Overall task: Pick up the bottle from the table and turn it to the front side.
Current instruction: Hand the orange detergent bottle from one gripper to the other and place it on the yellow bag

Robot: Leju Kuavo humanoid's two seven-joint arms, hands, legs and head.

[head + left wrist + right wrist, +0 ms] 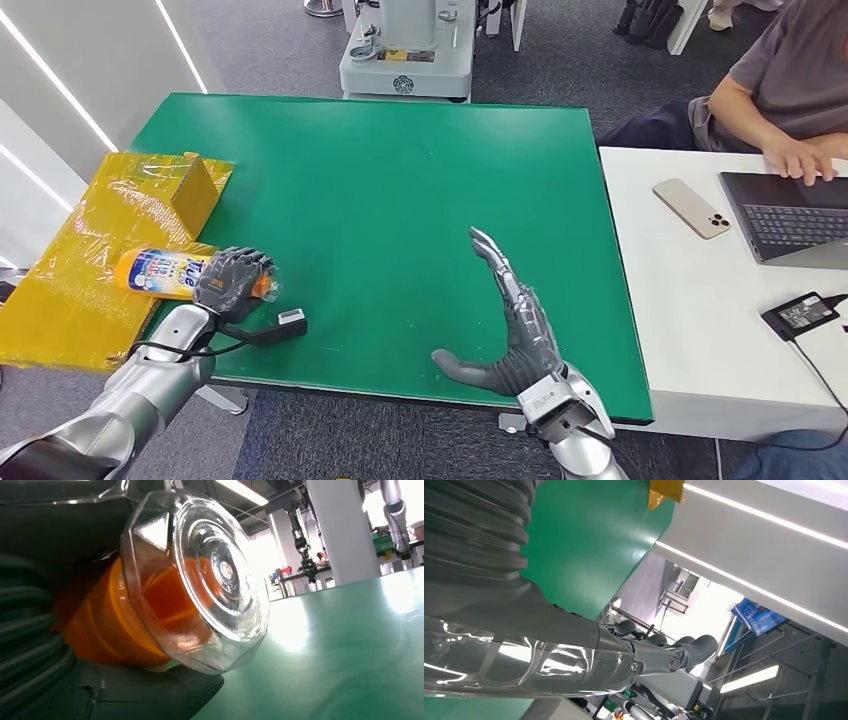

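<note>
An orange bottle (158,273) with a blue and white label lies on its side at the left edge of the green table (380,180), its body over the yellow wrapped box. My left hand (230,280) wraps around its cap end. In the left wrist view the clear faceted cap (210,575) over the orange neck sits right against my palm, just above the green surface. My right hand (510,330) hovers over the table's front right part, fingers straight and apart, thumb out to the side, holding nothing. Its dark fingers (659,655) show in the right wrist view.
A yellow wrapped box (100,250) lies over the left edge of the table. A white desk (700,300) on the right carries a phone (691,208), a laptop (790,215) and a power adapter (800,313); a person (770,100) types there. A grey machine base (405,60) stands behind the table.
</note>
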